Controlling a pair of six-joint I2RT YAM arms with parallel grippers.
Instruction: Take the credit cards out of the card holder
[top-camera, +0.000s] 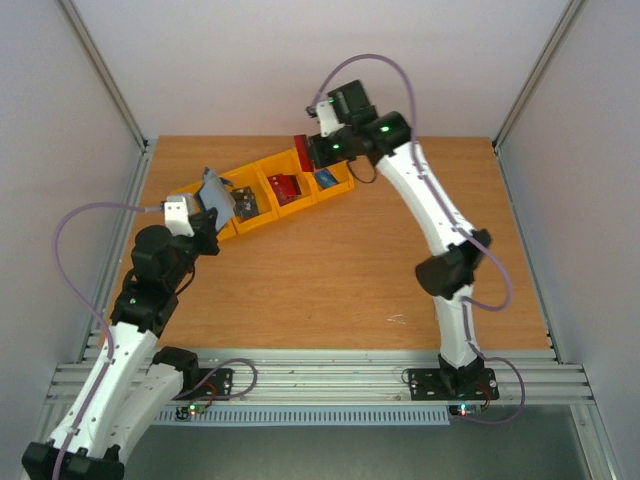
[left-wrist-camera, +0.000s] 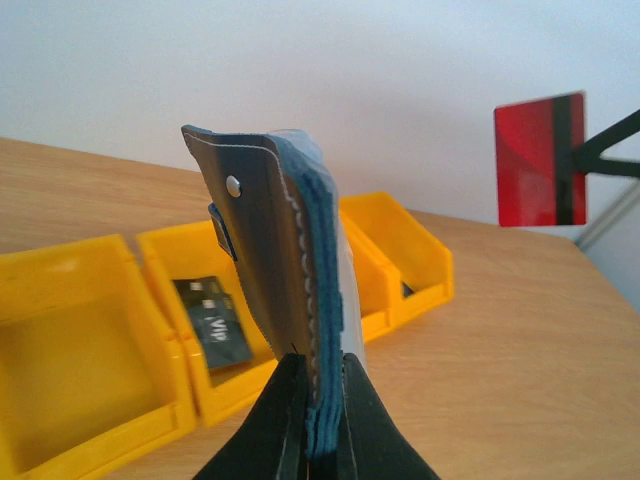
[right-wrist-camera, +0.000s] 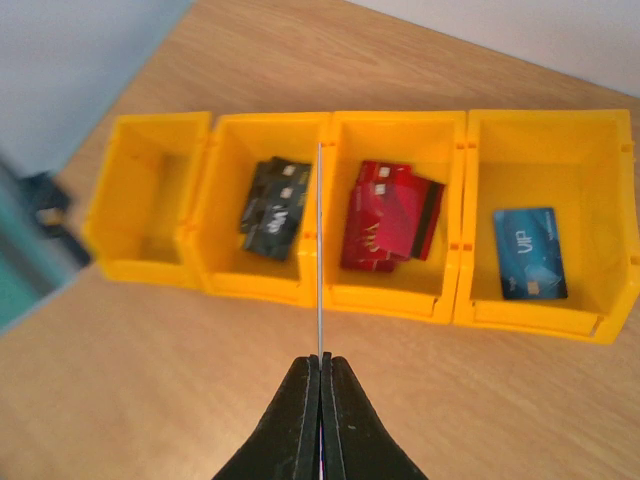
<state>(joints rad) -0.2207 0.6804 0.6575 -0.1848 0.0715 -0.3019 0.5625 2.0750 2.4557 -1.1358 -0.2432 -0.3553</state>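
My left gripper (left-wrist-camera: 322, 400) is shut on the bottom edge of the card holder (left-wrist-camera: 275, 260), a dark navy wallet with blue-grey inner layers, and holds it upright above the yellow bins; it also shows in the top view (top-camera: 214, 190). My right gripper (right-wrist-camera: 322, 365) is shut on a red credit card, seen edge-on as a thin line (right-wrist-camera: 320, 250) and face-on in the left wrist view (left-wrist-camera: 540, 160). It holds the card in the air over the bin row (top-camera: 300, 147), to the right of the wallet.
A row of yellow bins (right-wrist-camera: 455, 300) lies diagonally at the table's back left. One holds black cards (right-wrist-camera: 275, 208), one red cards (right-wrist-camera: 385, 215), one a blue card (right-wrist-camera: 530, 252). The leftmost bin (right-wrist-camera: 150, 200) shows nothing inside. Walls enclose the table.
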